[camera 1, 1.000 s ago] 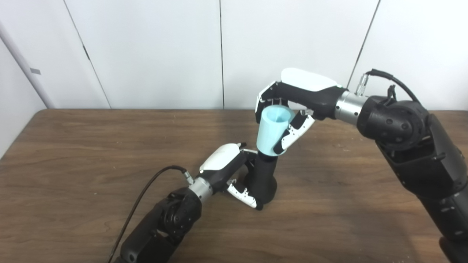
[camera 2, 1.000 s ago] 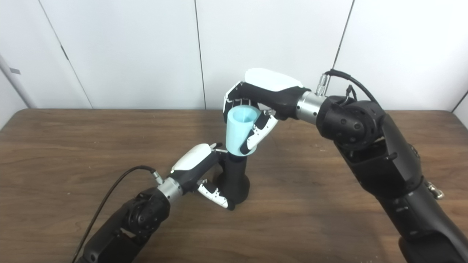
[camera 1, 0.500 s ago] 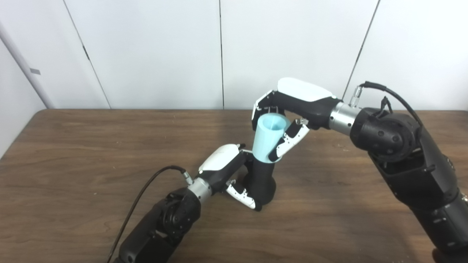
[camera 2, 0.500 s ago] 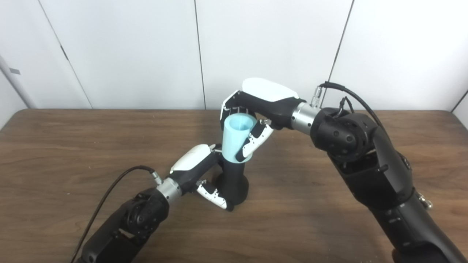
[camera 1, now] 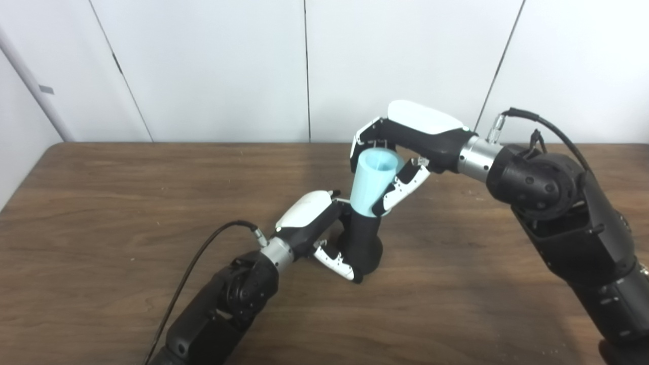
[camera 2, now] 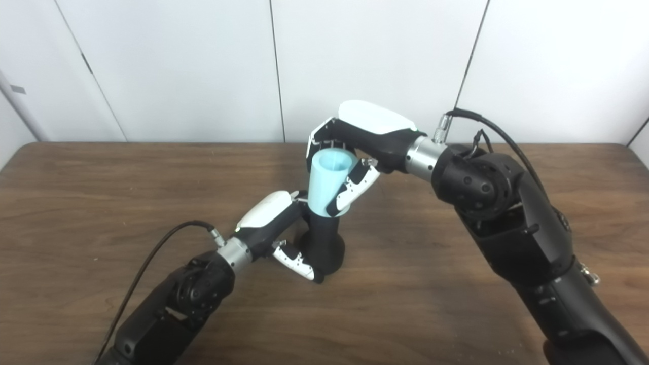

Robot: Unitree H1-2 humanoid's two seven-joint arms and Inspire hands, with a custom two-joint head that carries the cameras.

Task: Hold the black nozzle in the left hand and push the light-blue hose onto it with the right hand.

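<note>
I see one black nozzle (camera 1: 362, 243) standing near the middle of the wooden table (camera 1: 101, 203), its wide base down and its narrow neck pointing up — the long axis is close to upright, tipped slightly toward the far side. My left hand (camera 1: 317, 228) is wrapped around the nozzle's lower body, fingers (camera 1: 334, 261) curled behind its far side. There is one light-blue hose (camera 1: 372, 185), a short tapered piece, sitting over the top of the nozzle's neck with its open mouth facing up and a little toward me; its axis runs roughly in line with the nozzle's. My right hand (camera 2: 355, 152) grips the hose from above and behind — thumb on the near right side, fingers around the far rim.
</note>
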